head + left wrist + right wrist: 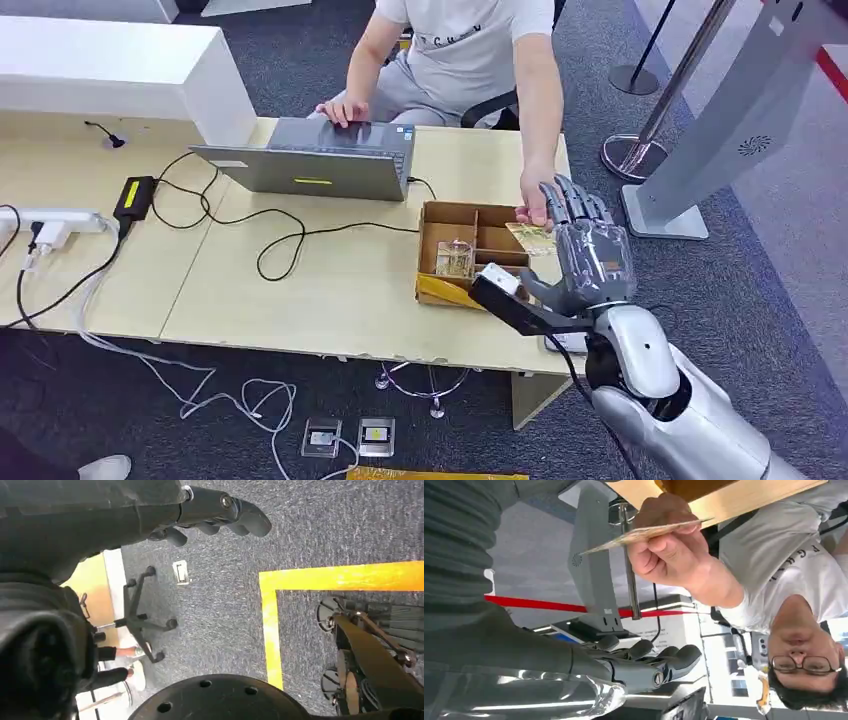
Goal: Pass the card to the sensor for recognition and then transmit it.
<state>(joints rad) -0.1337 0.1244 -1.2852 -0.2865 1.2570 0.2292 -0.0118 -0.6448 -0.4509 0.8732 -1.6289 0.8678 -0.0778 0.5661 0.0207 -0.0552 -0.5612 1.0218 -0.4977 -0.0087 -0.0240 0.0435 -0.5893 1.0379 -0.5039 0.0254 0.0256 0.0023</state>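
Tan and printed, the thin flat card (531, 237) is pinched in the person's bare hand (535, 207) at the far right of the pale wooden bench (330, 280), just beside the open brown cardboard box with dividers (470, 250), and it lies close to the robot's silver right hand (585, 245) without a clear touch. The likeliest failure here is a fumbled transfer: if the person lets go before the robot's fingers (674, 657) close on the card's edge, it could slip onto the bench or into the box, and a grip taken too near a corner could let it swing when moved toward the sensor. Closing too broadly might also catch the person's fingertips. The right hand is raised over the bench edge, palm down, its fingers extended and apart, holding nothing. The left hand (220, 510) hangs low beside the body above grey carpet, its dark fingers loosely curled, slightly apart and empty
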